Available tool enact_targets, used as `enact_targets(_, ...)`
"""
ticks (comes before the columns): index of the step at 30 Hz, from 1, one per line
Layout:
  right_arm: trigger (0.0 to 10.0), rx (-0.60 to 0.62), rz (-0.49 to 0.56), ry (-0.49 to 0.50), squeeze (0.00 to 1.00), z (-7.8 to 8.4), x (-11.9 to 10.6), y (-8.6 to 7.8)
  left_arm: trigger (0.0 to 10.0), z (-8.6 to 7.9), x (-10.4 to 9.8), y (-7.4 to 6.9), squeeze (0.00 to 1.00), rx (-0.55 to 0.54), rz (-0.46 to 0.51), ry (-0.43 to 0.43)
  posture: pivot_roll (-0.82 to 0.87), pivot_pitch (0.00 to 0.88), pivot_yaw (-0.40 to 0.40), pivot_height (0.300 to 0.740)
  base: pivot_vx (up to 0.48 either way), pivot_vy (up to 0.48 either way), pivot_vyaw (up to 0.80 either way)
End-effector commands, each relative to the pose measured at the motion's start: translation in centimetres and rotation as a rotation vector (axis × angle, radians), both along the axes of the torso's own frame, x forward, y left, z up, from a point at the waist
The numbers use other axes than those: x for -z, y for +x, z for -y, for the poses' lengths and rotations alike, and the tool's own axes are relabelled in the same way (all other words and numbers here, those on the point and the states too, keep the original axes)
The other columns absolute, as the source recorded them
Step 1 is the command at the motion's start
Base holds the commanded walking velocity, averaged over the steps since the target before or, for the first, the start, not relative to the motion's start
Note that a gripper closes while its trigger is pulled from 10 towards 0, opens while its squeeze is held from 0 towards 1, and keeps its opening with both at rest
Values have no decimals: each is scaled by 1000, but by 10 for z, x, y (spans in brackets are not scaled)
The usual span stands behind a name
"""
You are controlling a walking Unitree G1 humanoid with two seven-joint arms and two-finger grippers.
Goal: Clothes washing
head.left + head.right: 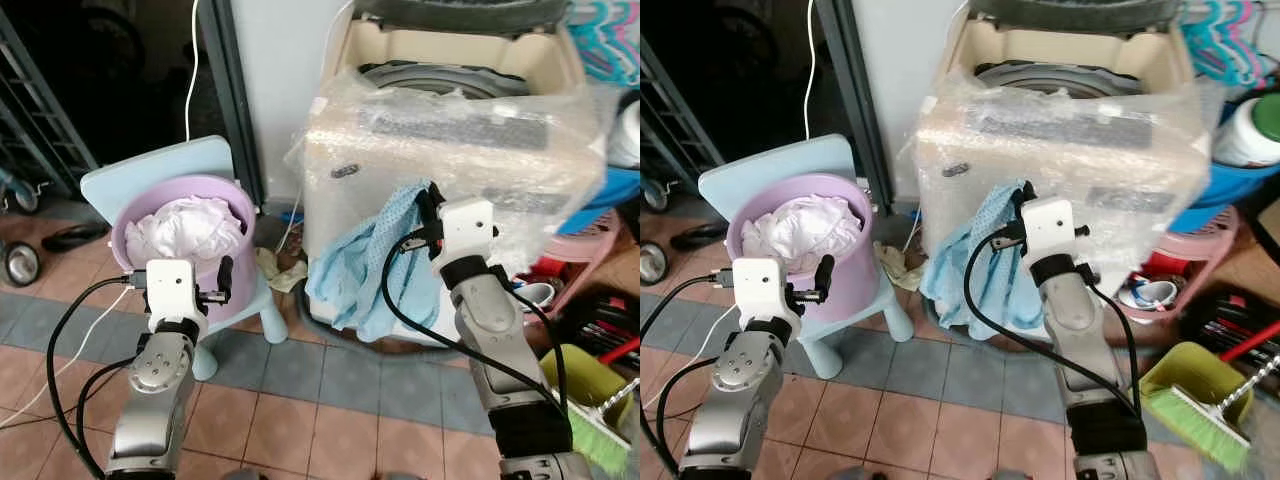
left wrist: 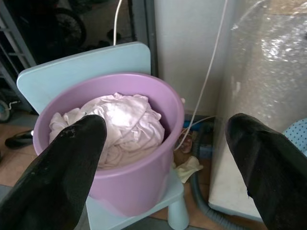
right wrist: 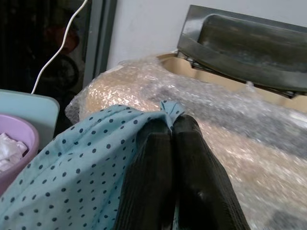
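While the right gripper (image 3: pixel 172 143) is pinching a corner of the blue dotted cloth (image 1: pixel 365 255) between its closed fingers, the garment is hanging down the front of the bubble-wrapped washing machine (image 1: pixel 460 140), just below its top edge. The machine's lid (image 3: pixel 244 43) is standing raised, and the drum opening (image 1: pixel 430 75) in front of it is showing. The step in hand appears to be loading: carrying this garment up to the tub. The left gripper (image 2: pixel 158 158) is hovering with its fingers spread wide, near the purple bucket (image 1: pixel 215 270) of white laundry (image 1: pixel 190 230) that is sitting on a pale blue chair (image 1: pixel 150 170). The next move probably calls for lifting the cloth above the wrapped control panel, reaching forward over the opening, and only then releasing, so the trailing fabric is not snagging on the plastic.
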State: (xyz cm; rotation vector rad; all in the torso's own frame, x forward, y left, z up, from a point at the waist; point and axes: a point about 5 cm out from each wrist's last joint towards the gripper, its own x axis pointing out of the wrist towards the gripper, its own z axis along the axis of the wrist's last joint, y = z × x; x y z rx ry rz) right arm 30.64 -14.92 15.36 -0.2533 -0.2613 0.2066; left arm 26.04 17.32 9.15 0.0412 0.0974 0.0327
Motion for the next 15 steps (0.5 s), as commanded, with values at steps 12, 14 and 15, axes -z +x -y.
enact_targets(12, 10000, -164, 240, -120, 0, -6, -79, 32, 10000, -3, 0, 1, 0, -20, 5, -9, -37, 36, 32, 740, 450, 0, 0)
enact_targets(14, 10000, -179, 264, -134, 0, -6, -89, 34, 10000, -3, 1, 1, 0, -20, 5, -11, -36, 35, 31, 740, 439, 0, 0)
enact_targets(15, 10000, -205, 303, -162, 0, -8, -105, 39, 10000, -2, 1, 1, 0, -18, 4, -12, -38, 34, 31, 740, 439, 0, 0)
